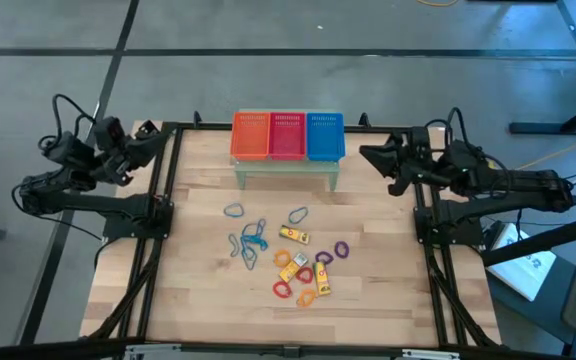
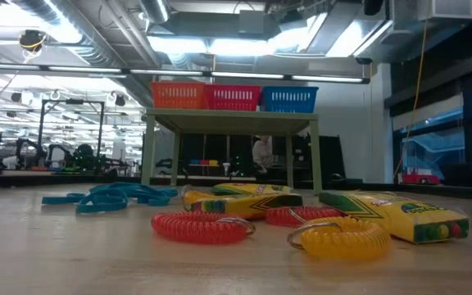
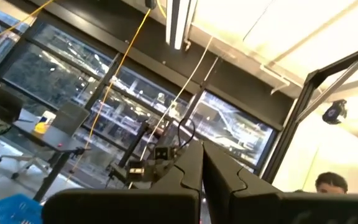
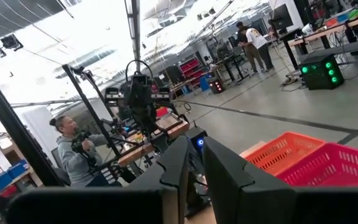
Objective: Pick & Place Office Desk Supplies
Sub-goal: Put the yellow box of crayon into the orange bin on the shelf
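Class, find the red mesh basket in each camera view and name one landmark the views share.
High view: red basket, middle of three on the small stand.
Low view: red basket, centre, atop the stand.
Left wrist view: red basket, a sliver at the bottom-left corner.
Right wrist view: red basket, lower right.
Shared landmark: orange basket beside it, except in the left wrist view.

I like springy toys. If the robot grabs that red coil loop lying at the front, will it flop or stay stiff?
Probably floppy: the red coil loop looks like a soft spring and sags flat on the table. It seems light. Lying flat, it likely won't roll.

Blue basket (image 3: 8, 208): cut off at seven o'clock, left wrist view.
Crayon box (image 2: 400, 215): label print too blurred to read.
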